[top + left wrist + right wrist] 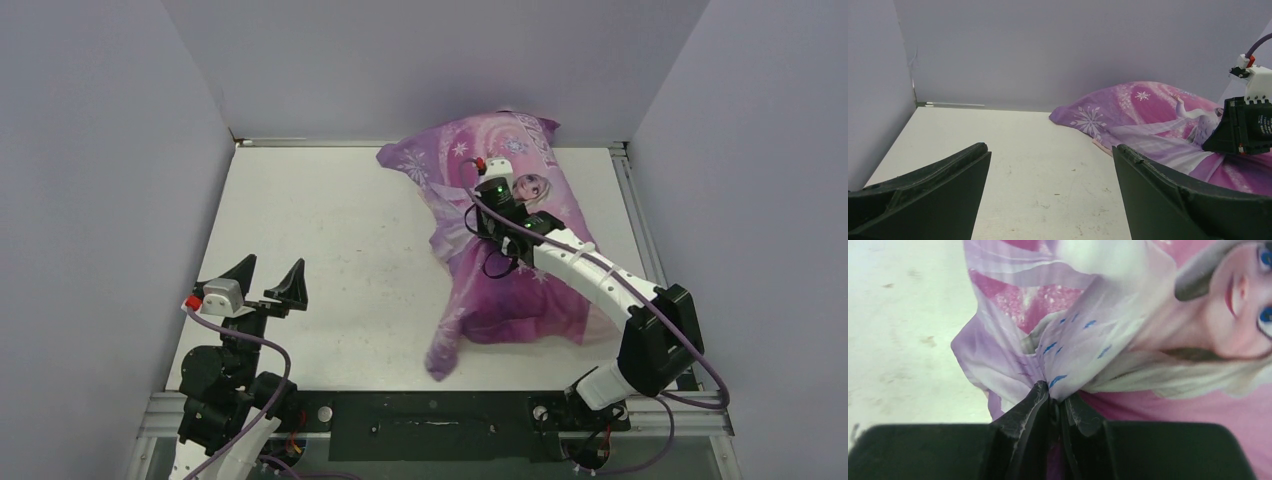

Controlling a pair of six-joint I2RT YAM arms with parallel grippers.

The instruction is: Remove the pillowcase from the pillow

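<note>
At the near left, the left pincer [270,268] hangs released above the white tabletop [340,230], its fingers [923,195] spread wide and holding nothing. Right of centre, the purple-pink pillowcase [520,290] lies rumpled on the tabletop, running from the back wall toward the near edge, princess print up. The right pincer [1056,399] is clenched on a bunched fold of the pillowcase near its left edge.
</note>
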